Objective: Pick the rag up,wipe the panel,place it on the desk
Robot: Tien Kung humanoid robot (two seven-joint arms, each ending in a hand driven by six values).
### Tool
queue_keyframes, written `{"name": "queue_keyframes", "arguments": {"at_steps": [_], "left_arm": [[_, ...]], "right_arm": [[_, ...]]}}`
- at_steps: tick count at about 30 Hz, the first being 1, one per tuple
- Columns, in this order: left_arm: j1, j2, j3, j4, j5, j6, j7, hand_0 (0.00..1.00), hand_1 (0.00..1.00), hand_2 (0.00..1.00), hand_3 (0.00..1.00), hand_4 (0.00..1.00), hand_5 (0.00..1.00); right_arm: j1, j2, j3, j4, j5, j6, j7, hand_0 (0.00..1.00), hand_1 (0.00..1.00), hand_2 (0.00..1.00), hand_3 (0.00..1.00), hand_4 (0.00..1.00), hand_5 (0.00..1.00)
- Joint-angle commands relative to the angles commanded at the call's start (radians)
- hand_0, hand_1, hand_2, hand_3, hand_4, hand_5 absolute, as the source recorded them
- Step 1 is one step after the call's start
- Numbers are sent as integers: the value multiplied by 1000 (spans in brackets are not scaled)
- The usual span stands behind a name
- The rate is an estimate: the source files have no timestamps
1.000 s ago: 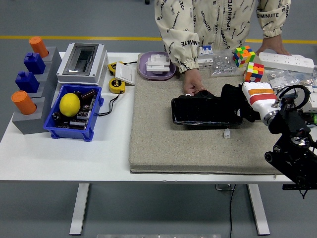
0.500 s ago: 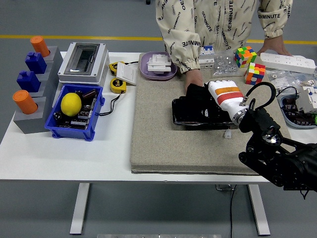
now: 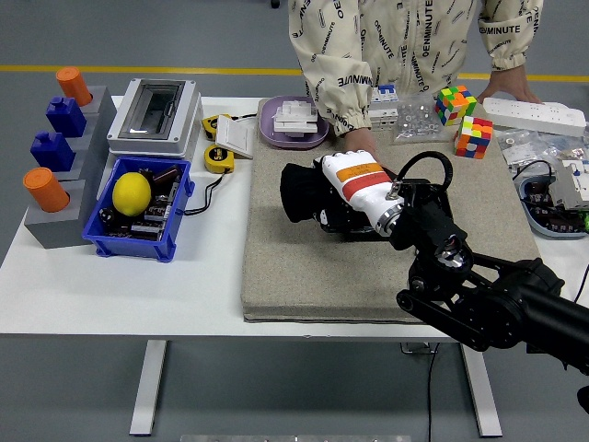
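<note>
Two orange cylinders (image 3: 46,187), two Rubik's cubes (image 3: 455,103), two tape measures (image 3: 219,157)

The robot hand (image 3: 354,189) and black rag (image 3: 299,193) cover most of the panel (image 3: 363,224); the person's hand (image 3: 359,143) is partly hidden.

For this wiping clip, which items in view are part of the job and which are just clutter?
In use: black cloth rag, gripped by the right hand; glossy black rectangular panel, steadied by the person's hand; grey felt mat.

Clutter: yellow lemon in blue plastic bin, two colourful puzzle cubes, purple tray.
</note>
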Motion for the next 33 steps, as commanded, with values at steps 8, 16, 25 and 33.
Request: {"name": "queue_keyframes", "arguments": {"at_steps": [8,16,25,33], "left_arm": [[1,-1,-1,1,0,0,0,652,662,695,580,681,446],[6,-4,-6,2,3,0,1,652,662,695,579,682,447],[-2,-2,-6,-3,4,0,0,652,663,695,579,681,447],[6,-2,-14,1,8,0,1,652,663,695,579,680,447]], "right_arm": [[-3,23,-13,-8,1,0,1,373,458,509,528,880,243],[-39,-14,11,-31,-1,3,0,374,459,509,528,881,244],[-61,-60,79,-46,-10,5,-1,375,458,509,527,880,246],[-96,-140,125,-47,-22,9,-2,373,458,509,527,882,248]]}}
